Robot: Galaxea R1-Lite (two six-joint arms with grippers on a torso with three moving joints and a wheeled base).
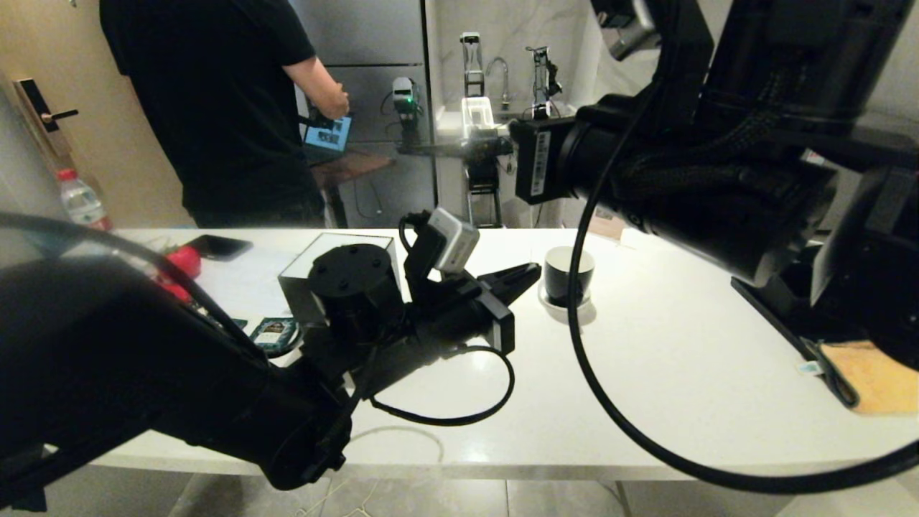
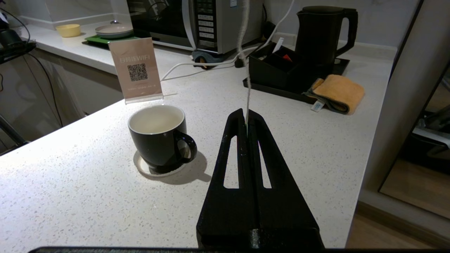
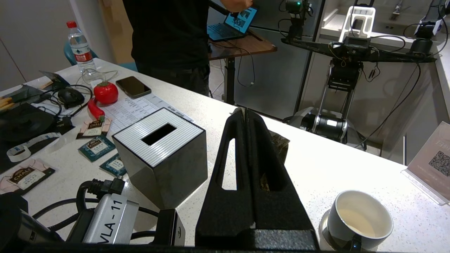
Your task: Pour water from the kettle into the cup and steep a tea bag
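Left wrist view shows the left gripper (image 2: 247,117) clamped on a thin white string (image 2: 248,84), just beside the cup (image 2: 159,137) — glossy black, white inside, on a saucer (image 2: 142,167) mid-counter. The right gripper (image 3: 245,114), fingers pressed together, half hides a grey-brown tea bag (image 3: 279,146) — whether it grips it is unclear. The kettle (image 2: 320,33) stands at the counter's far edge.

Left gripper (image 1: 530,273) was held low at centre, jaws pressed together. Right gripper (image 3: 243,113) was raised higher, jaws likewise closed.
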